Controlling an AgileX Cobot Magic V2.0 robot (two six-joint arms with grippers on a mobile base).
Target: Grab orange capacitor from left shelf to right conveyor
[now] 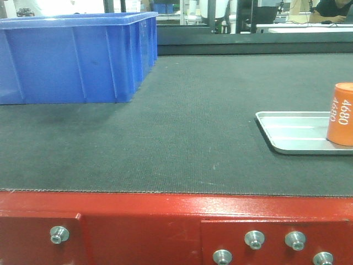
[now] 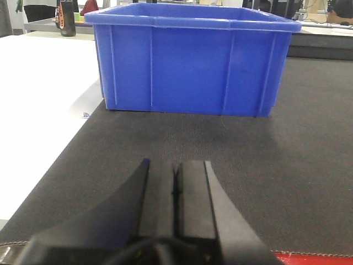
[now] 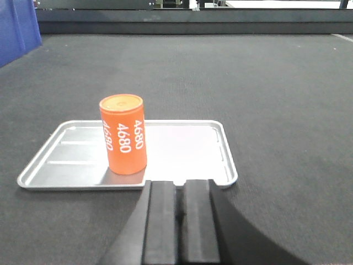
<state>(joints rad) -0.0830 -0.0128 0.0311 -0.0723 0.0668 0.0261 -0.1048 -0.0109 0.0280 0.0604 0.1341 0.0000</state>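
The orange capacitor (image 1: pixel 342 113) stands upright on a silver tray (image 1: pixel 287 132), white "4680" on its side. That tray rests on the dark grey top of the left shelf (image 1: pixel 193 121). In the right wrist view the orange capacitor (image 3: pixel 123 134) is just beyond and left of my right gripper (image 3: pixel 178 185), which is shut on nothing at the near rim of the tray (image 3: pixel 182 146). My left gripper (image 2: pixel 175 165) is shut and empty, low over the shelf (image 2: pixel 276 165). The left shelf is in view.
A big blue plastic bin (image 1: pixel 71 58) sits on the shelf at the far left, straight ahead of the left gripper as the blue bin (image 2: pixel 190 61). The shelf's red bolted frame (image 1: pixel 165 221) runs along the near edge. A white surface (image 2: pixel 38 110) borders the shelf's left side.
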